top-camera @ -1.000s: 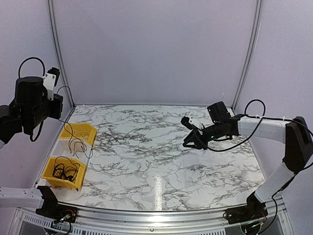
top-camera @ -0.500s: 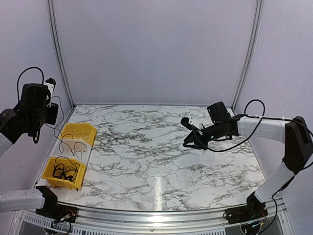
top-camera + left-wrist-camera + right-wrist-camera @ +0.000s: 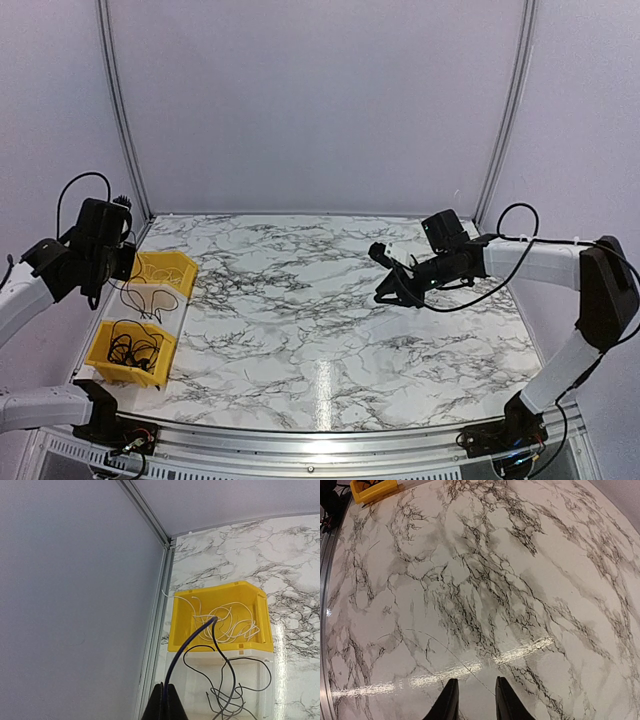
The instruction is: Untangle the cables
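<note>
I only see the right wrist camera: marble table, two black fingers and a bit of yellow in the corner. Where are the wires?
Observer: At the table's left edge, a black bunch of cables lies in the near yellow bin.
Operator: Is the other pincer doing anything?
Observer: Yes. The left pincer is shut on one dark cable, held up above the bins.
Operator: Where does that cable go?
Observer: It loops over and drops to a loose tangle, seen against the white tray. Beside the tray, the far yellow bin holds thin white wires.
</note>
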Robot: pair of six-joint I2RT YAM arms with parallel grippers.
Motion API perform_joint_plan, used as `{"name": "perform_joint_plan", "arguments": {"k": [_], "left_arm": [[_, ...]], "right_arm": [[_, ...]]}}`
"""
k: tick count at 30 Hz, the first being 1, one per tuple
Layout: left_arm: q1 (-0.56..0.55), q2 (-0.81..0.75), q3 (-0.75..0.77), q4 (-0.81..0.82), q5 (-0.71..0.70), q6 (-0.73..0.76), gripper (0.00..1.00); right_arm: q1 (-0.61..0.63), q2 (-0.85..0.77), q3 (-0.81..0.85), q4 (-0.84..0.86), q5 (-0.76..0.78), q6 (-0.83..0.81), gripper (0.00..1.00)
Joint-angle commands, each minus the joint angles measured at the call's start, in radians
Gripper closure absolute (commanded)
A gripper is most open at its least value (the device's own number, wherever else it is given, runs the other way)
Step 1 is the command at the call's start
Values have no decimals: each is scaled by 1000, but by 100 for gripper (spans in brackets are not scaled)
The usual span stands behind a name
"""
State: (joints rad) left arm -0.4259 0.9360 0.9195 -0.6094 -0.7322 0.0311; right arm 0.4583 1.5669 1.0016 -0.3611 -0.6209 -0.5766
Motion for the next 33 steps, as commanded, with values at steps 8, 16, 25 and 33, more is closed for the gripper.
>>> {"name": "perform_joint_plan", "arguments": {"k": [8, 16, 25, 33], "left_arm": [[129, 127, -115, 221, 76, -109, 100], [253, 234, -124, 225, 214, -172, 100], [263, 241, -149, 158, 292, -233, 100], [265, 158, -158, 62, 331, -376, 100]], "right_arm": [[-4, 13, 15, -24, -2, -22, 74], [-3, 22, 23, -46, -5, -36, 74], [-3, 23, 23, -53, -7, -45, 74], [-3, 32, 28, -58, -5, -45, 74]]}}
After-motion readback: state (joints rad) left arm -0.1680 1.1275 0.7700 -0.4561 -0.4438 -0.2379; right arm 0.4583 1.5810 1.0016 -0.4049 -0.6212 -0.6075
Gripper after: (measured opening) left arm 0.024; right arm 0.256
